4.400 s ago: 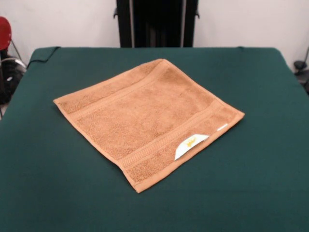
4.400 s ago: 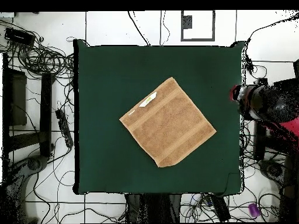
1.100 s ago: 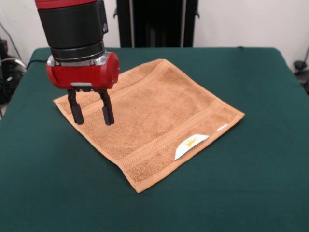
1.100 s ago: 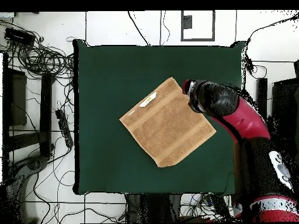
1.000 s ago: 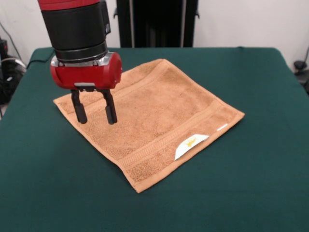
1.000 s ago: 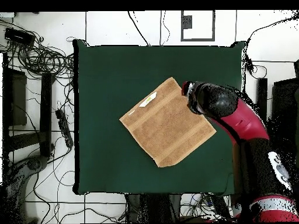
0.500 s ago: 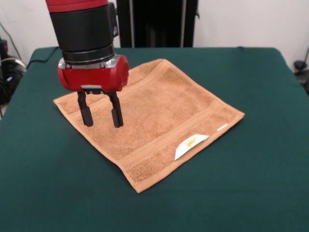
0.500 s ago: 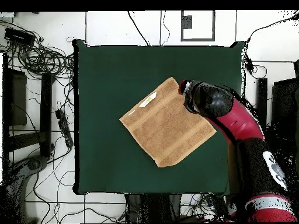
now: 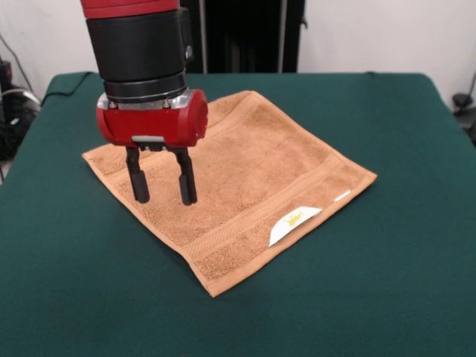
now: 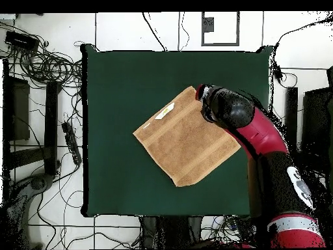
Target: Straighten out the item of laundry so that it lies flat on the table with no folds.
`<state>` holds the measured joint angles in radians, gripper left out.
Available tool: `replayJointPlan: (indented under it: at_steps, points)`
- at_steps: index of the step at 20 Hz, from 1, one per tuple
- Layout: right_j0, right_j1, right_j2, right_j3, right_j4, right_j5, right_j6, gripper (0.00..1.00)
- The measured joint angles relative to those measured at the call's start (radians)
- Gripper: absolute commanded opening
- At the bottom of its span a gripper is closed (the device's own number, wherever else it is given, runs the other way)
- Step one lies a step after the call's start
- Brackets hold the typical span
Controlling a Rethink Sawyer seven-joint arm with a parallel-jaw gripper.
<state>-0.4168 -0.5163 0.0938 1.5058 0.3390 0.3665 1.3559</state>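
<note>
Here we see the towel [image 9: 227, 186] spread on the table [image 9: 387, 290], turned like a diamond so that one corner points toward the front camera and another toward the pedestal side. It looks flat to us, with no fold that we can make out, and its woven border bands run along two opposite sides. The white label [image 9: 294, 223] with a yellow mark sits at the edge nearest the front camera's right. In the overhead view the towel [image 10: 186, 137] lies roughly at the middle of the green surface [image 10: 123, 84], well clear of every table edge.

Over the towel's left part in the front view we find the gripper [image 9: 161, 186], its two black fingers [image 9: 138, 186] parted and pointing straight down, holding nothing. The tips do not touch the cloth. Above them comes the red and black arm [image 10: 260, 133], which from overhead covers the towel's corner on the right.
</note>
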Motion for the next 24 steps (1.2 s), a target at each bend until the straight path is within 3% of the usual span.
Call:
replayJointPlan:
  at_steps: [24]
  points:
    - [0.000, 0.072, 0.000, 0.000, 0.077, -0.103, 0.000, 1.00]
